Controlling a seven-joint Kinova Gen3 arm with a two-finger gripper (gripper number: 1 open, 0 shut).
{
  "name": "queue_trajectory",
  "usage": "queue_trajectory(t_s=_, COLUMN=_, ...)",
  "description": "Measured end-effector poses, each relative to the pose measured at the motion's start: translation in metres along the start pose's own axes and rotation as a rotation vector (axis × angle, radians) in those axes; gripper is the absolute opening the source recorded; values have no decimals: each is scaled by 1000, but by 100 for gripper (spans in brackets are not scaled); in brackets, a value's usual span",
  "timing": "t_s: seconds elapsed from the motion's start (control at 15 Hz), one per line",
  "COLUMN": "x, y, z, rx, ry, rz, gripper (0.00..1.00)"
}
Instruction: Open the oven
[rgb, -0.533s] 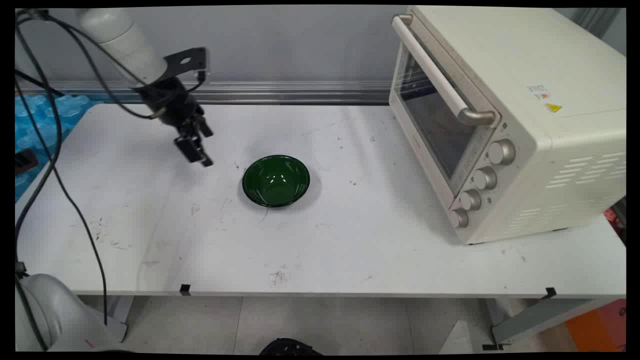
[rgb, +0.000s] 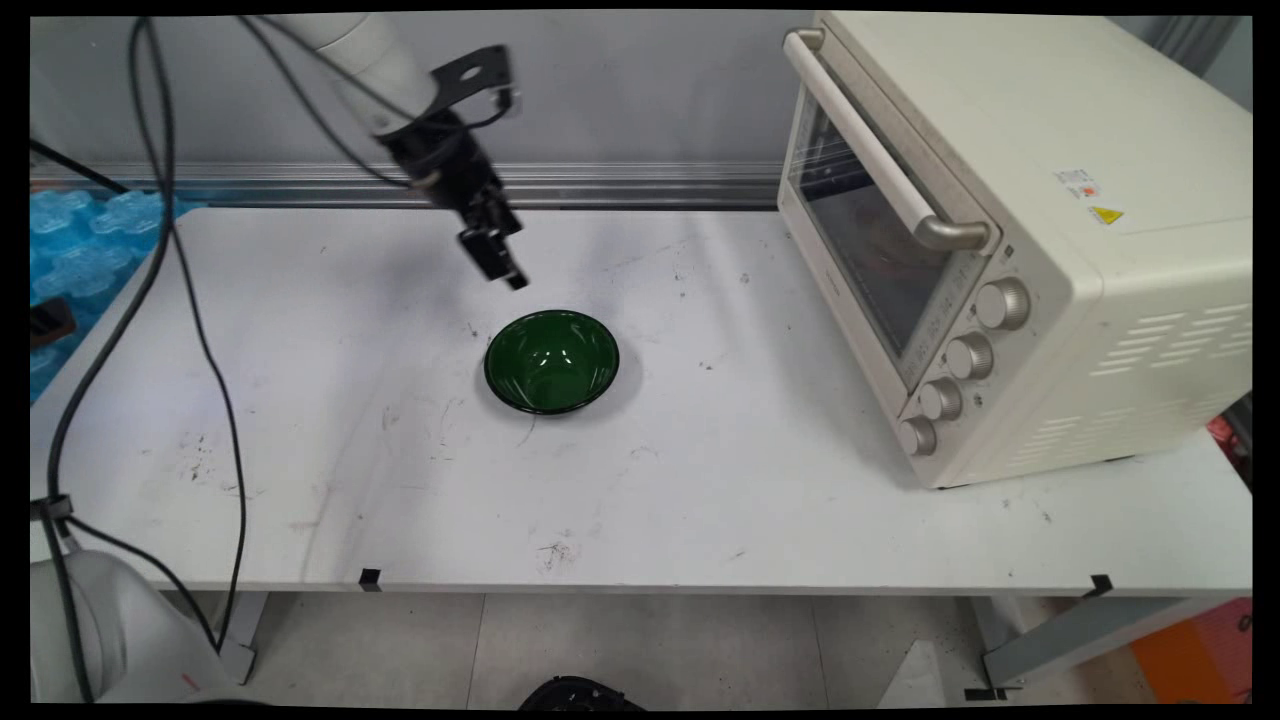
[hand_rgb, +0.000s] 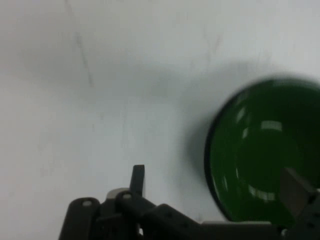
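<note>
A dark green bowl (rgb: 551, 360) stands empty near the middle of the white table (rgb: 700, 480). My black gripper (rgb: 503, 268) hangs in the air just behind the bowl's far left rim, tilted down toward it and touching nothing. In the hand view the bowl (hand_rgb: 265, 155) fills the right side. The gripper (hand_rgb: 215, 176) is open and holds nothing, with one finger (hand_rgb: 138, 179) over bare table and the other finger (hand_rgb: 296, 187) in front of the bowl.
A cream toaster oven (rgb: 1010, 230) with its glass door shut stands at the right of the table, its handle (rgb: 872, 150) facing the middle. Blue bubble wrap (rgb: 75, 250) lies past the table's left edge. Black cables (rgb: 190, 300) hang at the left.
The gripper has swung to the right and up toward the wall, from left of the bowl to just behind its far left rim. The bowl has not moved.
</note>
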Motion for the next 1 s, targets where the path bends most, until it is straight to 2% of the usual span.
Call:
queue_trajectory(t_s=0.2, x=31, y=-9, z=2, rx=-6, ry=39, rz=19, gripper=100)
queue_trajectory(t_s=0.4, x=51, y=-16, z=2, rx=3, ry=71, rz=27, gripper=100)
queue_trajectory(t_s=0.67, x=80, y=-23, z=-2, rx=43, ry=129, rz=30, gripper=100)
queue_trajectory(t_s=1.0, x=102, y=-15, z=-6, rx=92, ry=156, rz=-1, gripper=100)
